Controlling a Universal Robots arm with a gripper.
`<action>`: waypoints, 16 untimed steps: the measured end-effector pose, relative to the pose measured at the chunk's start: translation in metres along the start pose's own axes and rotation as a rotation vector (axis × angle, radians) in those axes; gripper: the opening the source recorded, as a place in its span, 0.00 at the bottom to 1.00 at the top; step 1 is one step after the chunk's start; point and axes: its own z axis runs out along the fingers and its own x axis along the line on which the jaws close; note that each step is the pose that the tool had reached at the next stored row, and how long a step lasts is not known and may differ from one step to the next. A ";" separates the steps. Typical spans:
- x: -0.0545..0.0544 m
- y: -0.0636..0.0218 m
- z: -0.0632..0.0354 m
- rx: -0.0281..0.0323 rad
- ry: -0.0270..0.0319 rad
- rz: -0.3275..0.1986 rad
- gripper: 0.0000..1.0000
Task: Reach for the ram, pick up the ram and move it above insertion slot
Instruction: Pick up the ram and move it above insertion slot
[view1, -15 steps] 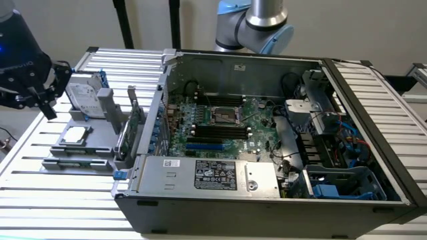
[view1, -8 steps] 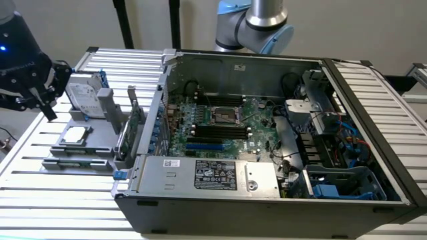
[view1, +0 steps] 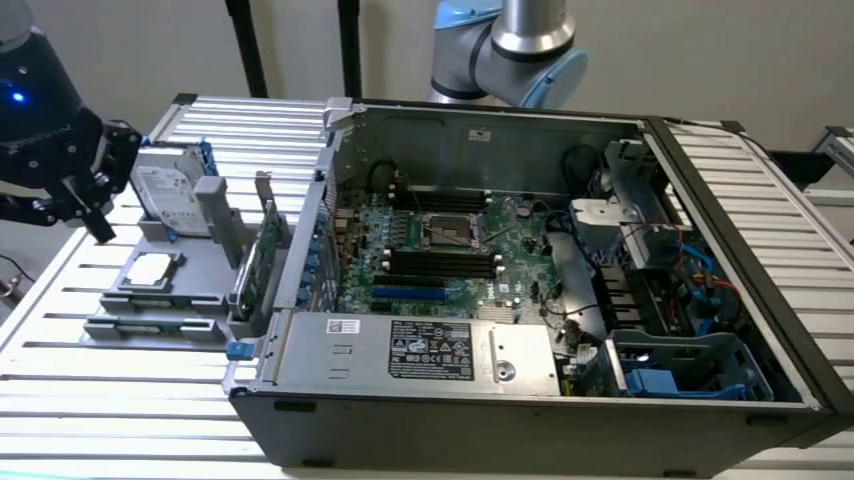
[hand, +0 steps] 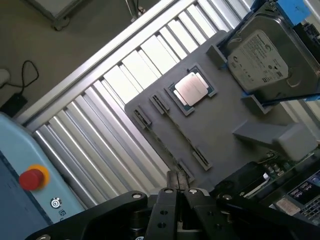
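Gripper (view1: 83, 215) was hanging over the slatted table (view1: 80, 400) on the exterior view's left when I checked the feed, just beside the hard drive (view1: 174, 185) standing at the far end of the gray tray (view1: 200, 300). On the wrist view the fingers (hand: 173, 182) looked pinched together with nothing between them, so clenched and empty as far as I could tell.

The ram (view1: 158, 323) was sitting in the tray's front slot, at the end nearest the exterior camera. It was well apart from the gripper and nothing was touching it. The processor chip (view1: 154, 268) lay flat in the tray between the ram and the hard drive. The wrist camera looked down on that same chip (hand: 192, 89), with the hard drive (hand: 262, 57) past it.

The taller green card (view1: 267, 250) stood upright between the tray and the open computer case (view1: 534, 410). Inside the case I could see the motherboard (view1: 514, 225) and its black memory slots (view1: 441, 262), with nothing held above them.
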 end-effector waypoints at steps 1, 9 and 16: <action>0.000 0.0000 0.0003 0.0000 0.0006 -0.018 0.11; 0.000 -0.0001 0.0025 0.0001 0.0058 -0.163 0.11; 0.000 -0.0001 0.0047 0.0004 0.0108 -0.288 0.11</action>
